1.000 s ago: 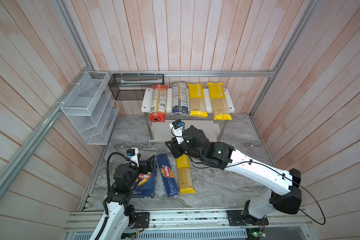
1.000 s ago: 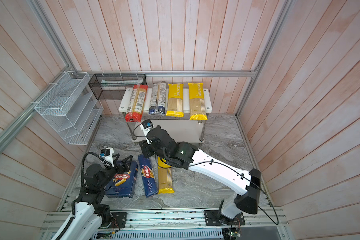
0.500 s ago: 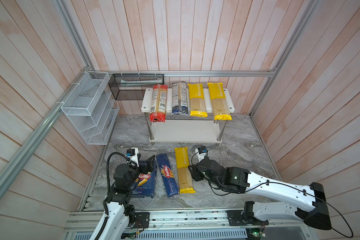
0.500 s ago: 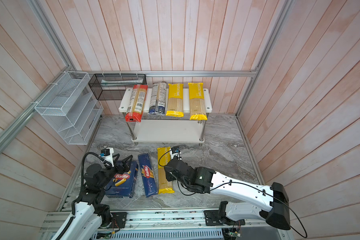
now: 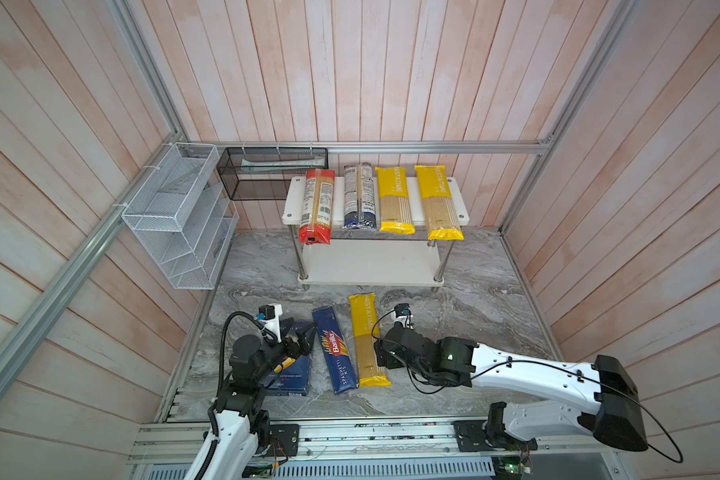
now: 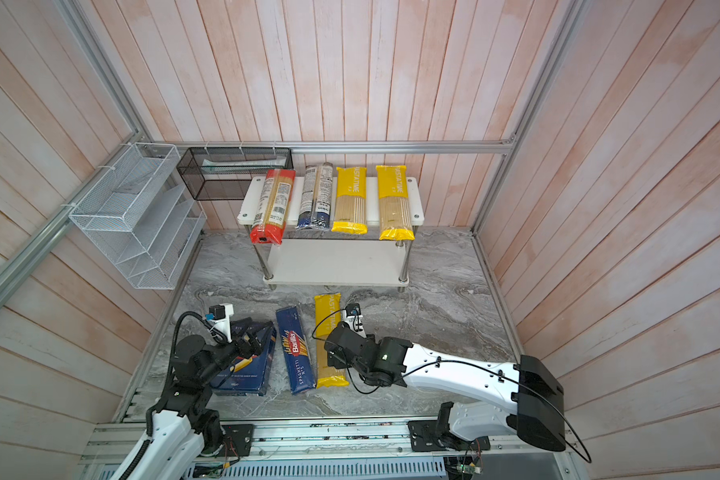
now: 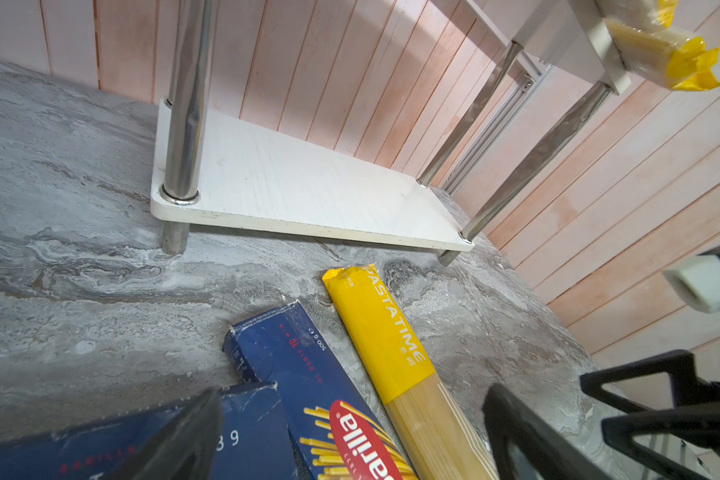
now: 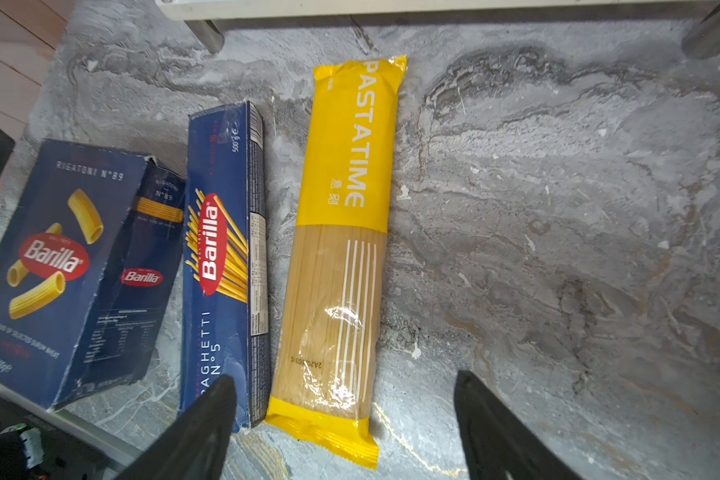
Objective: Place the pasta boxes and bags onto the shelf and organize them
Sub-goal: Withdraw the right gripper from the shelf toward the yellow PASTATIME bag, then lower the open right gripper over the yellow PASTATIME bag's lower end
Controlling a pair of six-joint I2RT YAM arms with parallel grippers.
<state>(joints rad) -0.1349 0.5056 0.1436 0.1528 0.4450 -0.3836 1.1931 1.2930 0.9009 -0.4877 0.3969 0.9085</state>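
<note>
The Rigatoni box [image 5: 292, 374] lies partly hidden under the left arm at the bench's [image 5: 474, 299] front-left corner. Beside it lie the Spaghetti box [image 5: 335, 351] and a third yellow PASTATIME bag [image 5: 366, 332]. Both boxes are dark blue and scuffed. At the far edge, the shelf's [image 5: 371, 262] top board carries four bags: a red-ended bag [image 5: 317, 203], a blue-ended bag [image 5: 360, 195] and two yellow PASTATIME bags [image 5: 393, 199] [image 5: 437, 203]. The right fingers [image 8: 200, 432] are released, in the air above the third bag. The left fingers [image 7: 179, 444] are spread, grasping nothing.

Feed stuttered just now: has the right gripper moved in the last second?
Yes. The right gripper drew back from the shelf toward the front rail, and is now open by the loose yellow bag.
</note>
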